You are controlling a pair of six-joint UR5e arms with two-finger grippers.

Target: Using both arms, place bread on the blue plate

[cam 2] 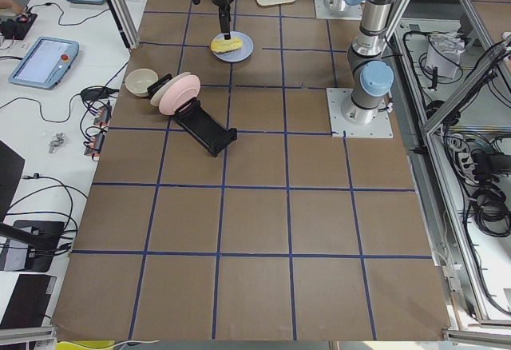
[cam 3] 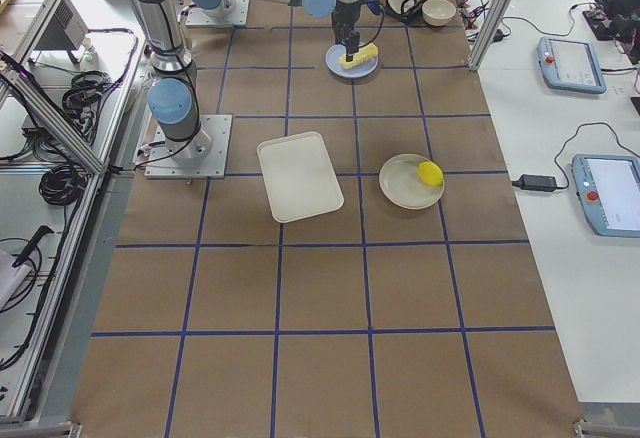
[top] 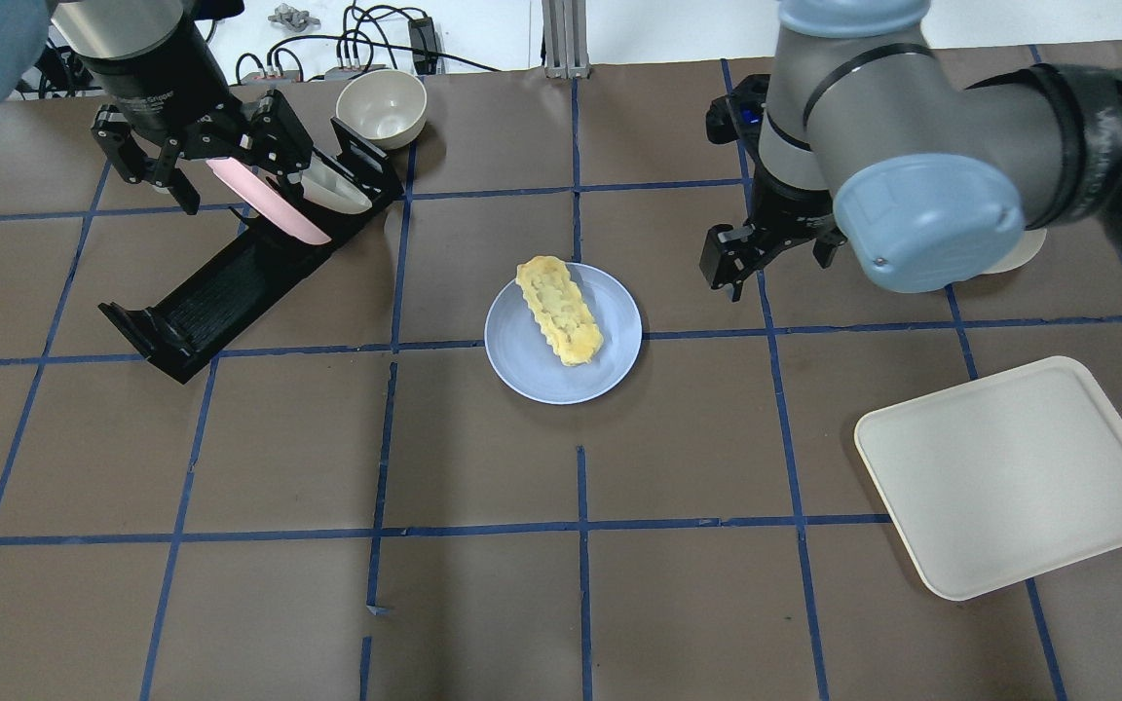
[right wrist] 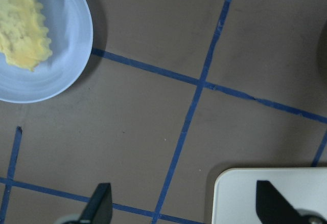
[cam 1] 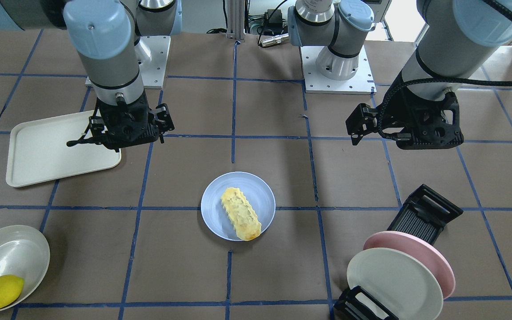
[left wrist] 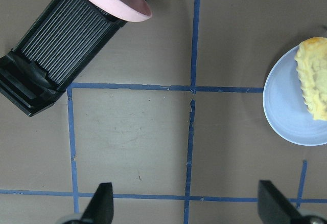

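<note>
The bread (cam 1: 240, 213) lies diagonally on the blue plate (cam 1: 214, 209) at the middle of the table; it also shows in the overhead view (top: 559, 310) on the plate (top: 532, 375). My right gripper (top: 770, 258) hangs open and empty above the table beside the plate, toward the tray; its wrist view shows the plate's edge (right wrist: 71, 70) and the bread's end (right wrist: 23, 29). My left gripper (top: 196, 161) is open and empty over bare table beside the dish rack, well away from the plate. The left wrist view shows part of the plate (left wrist: 286, 111) at the right edge.
A black dish rack (top: 220, 292) holds a pink plate (cam 1: 434, 262) and a cream plate (cam 1: 394, 284). A cream tray (top: 1009, 477) lies on my right side. A bowl (cam 1: 9, 253) holds a lemon (cam 1: 0, 291). A small empty bowl (top: 381, 105) stands behind the rack.
</note>
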